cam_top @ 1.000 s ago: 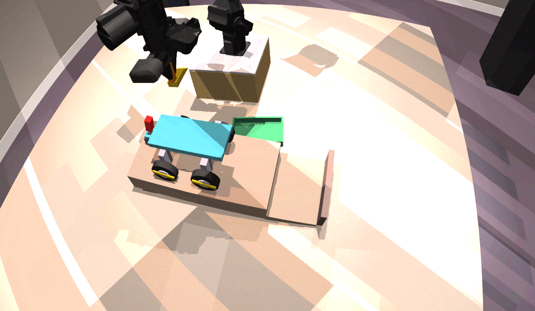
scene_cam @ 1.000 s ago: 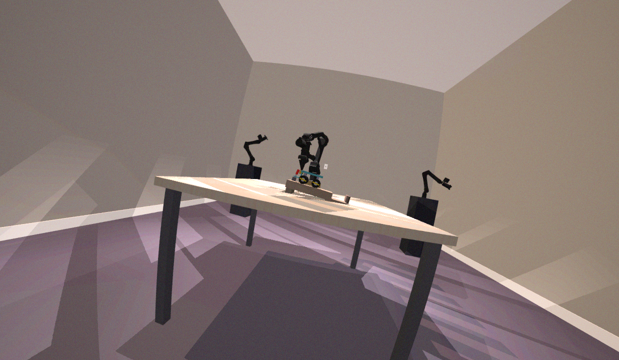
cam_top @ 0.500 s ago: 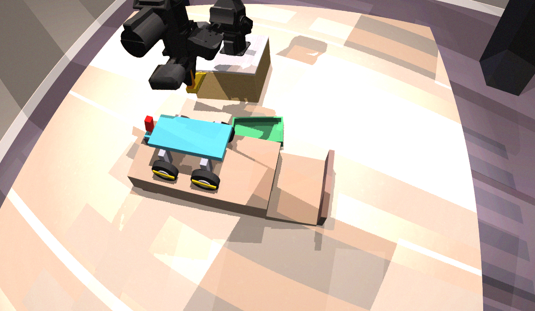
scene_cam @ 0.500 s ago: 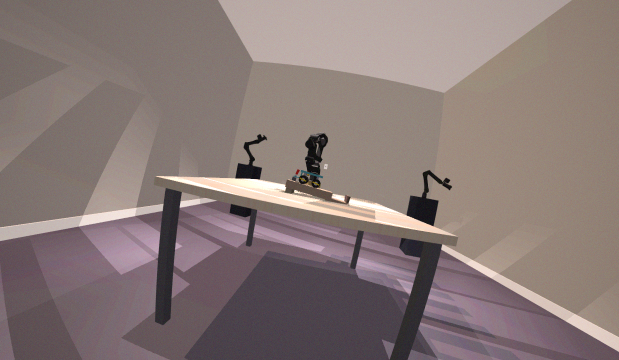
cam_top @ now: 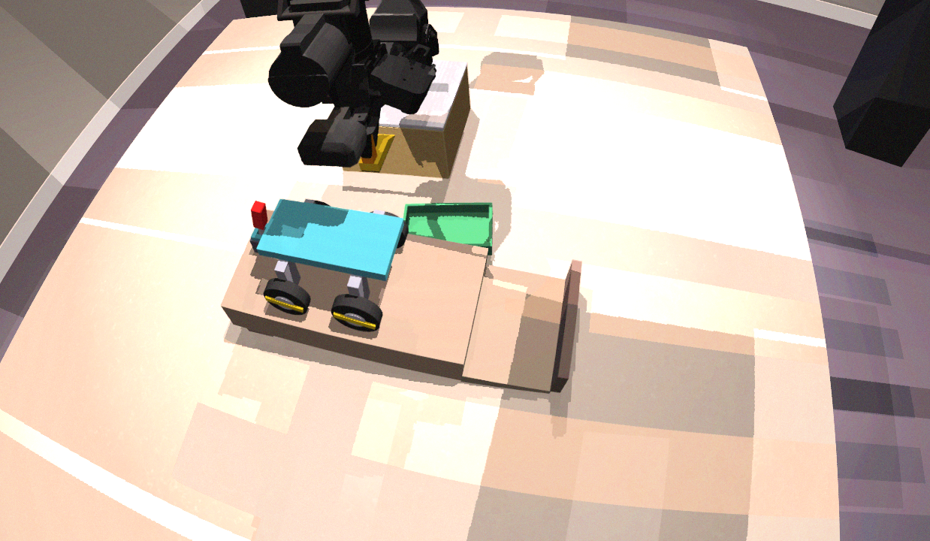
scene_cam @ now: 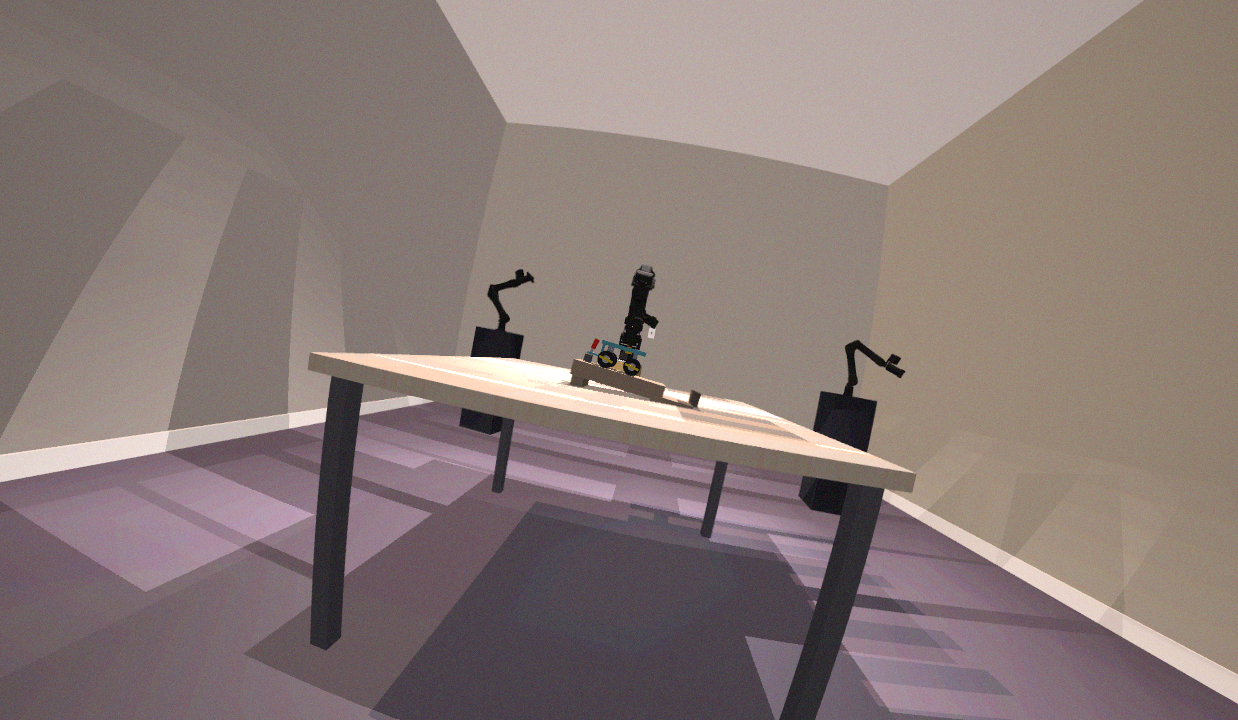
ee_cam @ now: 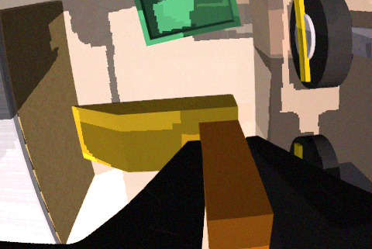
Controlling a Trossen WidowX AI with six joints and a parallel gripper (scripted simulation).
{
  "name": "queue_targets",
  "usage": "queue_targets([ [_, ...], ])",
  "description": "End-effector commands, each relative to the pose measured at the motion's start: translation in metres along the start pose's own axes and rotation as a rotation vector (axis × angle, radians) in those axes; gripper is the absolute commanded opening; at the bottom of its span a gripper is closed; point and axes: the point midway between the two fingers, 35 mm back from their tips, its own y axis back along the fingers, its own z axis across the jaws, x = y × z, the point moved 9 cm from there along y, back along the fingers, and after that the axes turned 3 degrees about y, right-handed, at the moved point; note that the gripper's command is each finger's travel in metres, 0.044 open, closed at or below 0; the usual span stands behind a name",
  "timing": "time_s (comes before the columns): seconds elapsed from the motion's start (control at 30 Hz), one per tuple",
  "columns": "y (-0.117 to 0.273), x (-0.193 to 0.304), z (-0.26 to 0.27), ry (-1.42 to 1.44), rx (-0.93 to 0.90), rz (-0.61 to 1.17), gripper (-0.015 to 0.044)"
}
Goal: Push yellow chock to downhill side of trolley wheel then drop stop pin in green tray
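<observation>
My gripper (cam_top: 369, 149) (ee_cam: 222, 151) is shut on the orange handle of the yellow chock (cam_top: 385, 149) (ee_cam: 147, 140). The chock hangs in front of the pedestal box, behind the trolley in the top view; its black rubber base is hidden. The trolley (cam_top: 330, 235) (scene_cam: 607, 359), with a blue deck and black wheels, stands on the ramp (cam_top: 427, 302) (scene_cam: 619, 377). Two of its wheels show at the right in the wrist view. The red-headed stop pin (cam_top: 259, 215) (scene_cam: 594, 343) stands upright at the uphill end. The green tray (cam_top: 465, 231) (ee_cam: 167, 40) is behind the ramp and holds nothing visible.
The pedestal box (cam_top: 427, 144) (ee_cam: 46, 117) stands close beside the chock. An upright end board (cam_top: 567, 329) (scene_cam: 694, 398) closes the ramp's low end. Two other arms stand on black pillars (scene_cam: 498, 344) (scene_cam: 845, 416) beyond the table.
</observation>
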Motion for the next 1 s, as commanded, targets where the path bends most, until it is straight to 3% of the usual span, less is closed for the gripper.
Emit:
queue_targets([
  [0.0, -0.001, -0.015, -0.005, -0.002, 0.002, -0.007, 0.0],
  [0.97, -0.006, -0.115, -0.031, -0.002, 0.004, -0.017, 0.0],
])
